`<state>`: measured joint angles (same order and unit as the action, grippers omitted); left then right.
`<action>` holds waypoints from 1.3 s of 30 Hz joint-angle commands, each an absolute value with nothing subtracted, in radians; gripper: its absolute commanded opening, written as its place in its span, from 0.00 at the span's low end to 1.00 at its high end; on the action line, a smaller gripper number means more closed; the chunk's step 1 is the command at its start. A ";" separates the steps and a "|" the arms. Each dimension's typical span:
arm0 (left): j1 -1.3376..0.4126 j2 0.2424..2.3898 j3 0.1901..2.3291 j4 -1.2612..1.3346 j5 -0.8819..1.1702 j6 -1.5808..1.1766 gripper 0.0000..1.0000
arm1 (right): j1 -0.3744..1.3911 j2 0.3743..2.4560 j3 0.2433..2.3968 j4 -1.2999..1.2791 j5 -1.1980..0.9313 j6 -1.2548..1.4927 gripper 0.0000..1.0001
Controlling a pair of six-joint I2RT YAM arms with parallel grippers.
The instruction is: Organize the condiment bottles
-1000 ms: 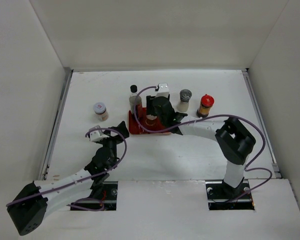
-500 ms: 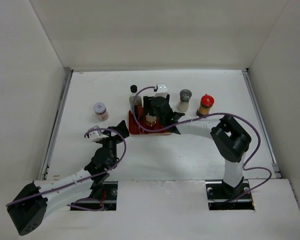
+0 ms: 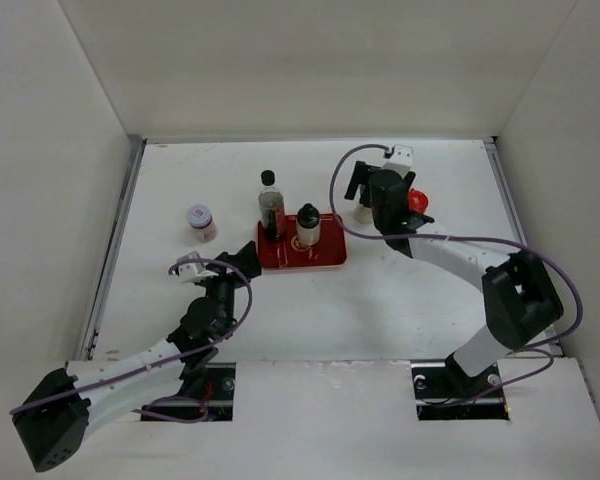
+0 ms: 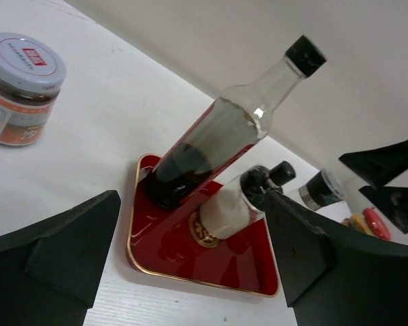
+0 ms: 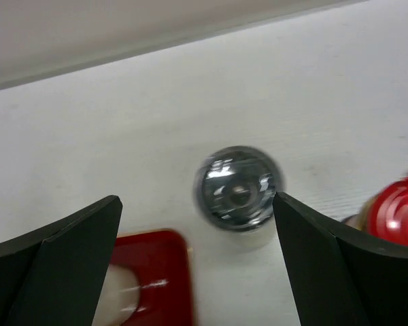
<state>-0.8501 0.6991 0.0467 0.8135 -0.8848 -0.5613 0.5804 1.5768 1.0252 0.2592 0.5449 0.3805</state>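
The red tray [image 3: 325, 256] holds the tall dark black-capped sauce bottle [image 3: 271, 207] and the small black-capped bottle [image 3: 308, 226]; both show in the left wrist view, tall [image 4: 217, 132] and small [image 4: 238, 204]. My right gripper [image 3: 385, 200] is open and empty above the grey-lidded shaker [image 5: 238, 188], which it mostly hides from the top [image 3: 363, 212]. The red-lidded jar [image 3: 416, 200] stands just right of it. The short white jar [image 3: 200, 222] stands alone at the left. My left gripper [image 3: 238, 262] is open and empty, held well above the table by the tray's left corner.
White walls close in the table on the left, back and right. A metal rail [image 3: 115, 250] runs along the left edge. The right arm's purple cable [image 3: 335, 180] loops over the tray's back right.
My right gripper has let go of the small black-capped bottle, left it standing on the tray, and swung right and back to above the shaker. The left arm has hardly moved.
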 commanded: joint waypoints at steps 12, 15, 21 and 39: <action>-0.866 0.747 0.009 0.856 -0.848 -0.574 0.88 | 0.467 1.778 1.226 0.127 0.499 0.318 0.95; -0.866 0.758 0.009 0.859 -0.848 -0.577 0.88 | 0.461 1.793 1.233 0.138 0.499 0.316 0.75; -0.860 0.785 0.011 0.871 -0.847 -0.580 0.88 | 0.484 1.723 1.178 0.208 0.532 0.275 0.48; -0.863 0.788 0.015 0.871 -0.841 -0.584 0.88 | 0.726 1.568 1.092 0.221 0.523 0.325 0.47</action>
